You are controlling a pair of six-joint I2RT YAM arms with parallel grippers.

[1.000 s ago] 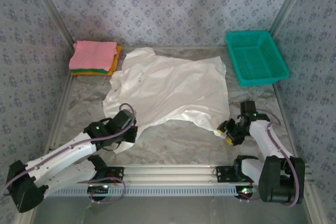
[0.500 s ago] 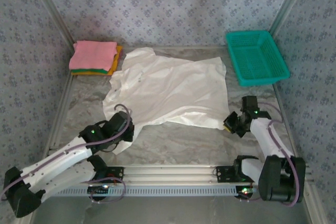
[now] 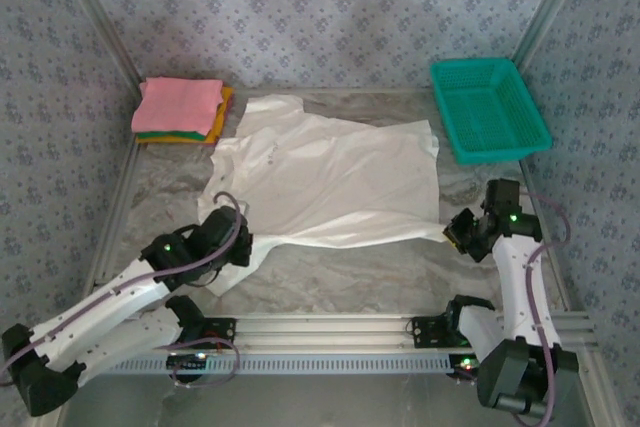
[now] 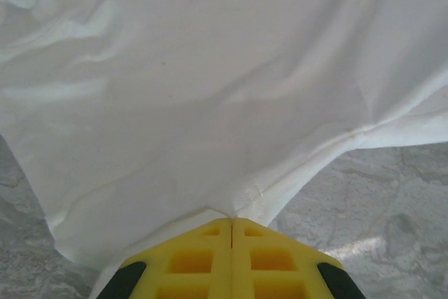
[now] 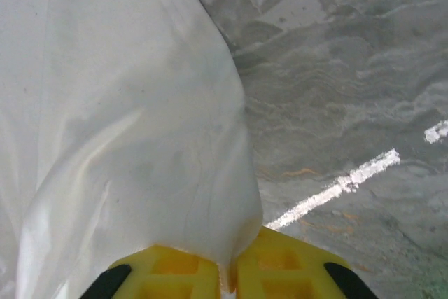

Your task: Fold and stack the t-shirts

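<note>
The white t-shirt lies spread across the middle of the marble table, its near edge pulled taut between both arms. My left gripper is shut on the shirt's near left corner; in the left wrist view the cloth runs out from between the yellow fingers. My right gripper is shut on the near right corner, and the fabric drapes over its yellow fingers. A folded stack with a pink shirt on top of green and orange ones rests at the back left.
A teal mesh basket sits at the back right. Patterned walls close in the table on three sides, and a metal rail runs along the near edge. Bare marble shows between the arms.
The right gripper has moved right and outward with the shirt corner, stretching the near edge straight. The left gripper rose slightly while holding its corner.
</note>
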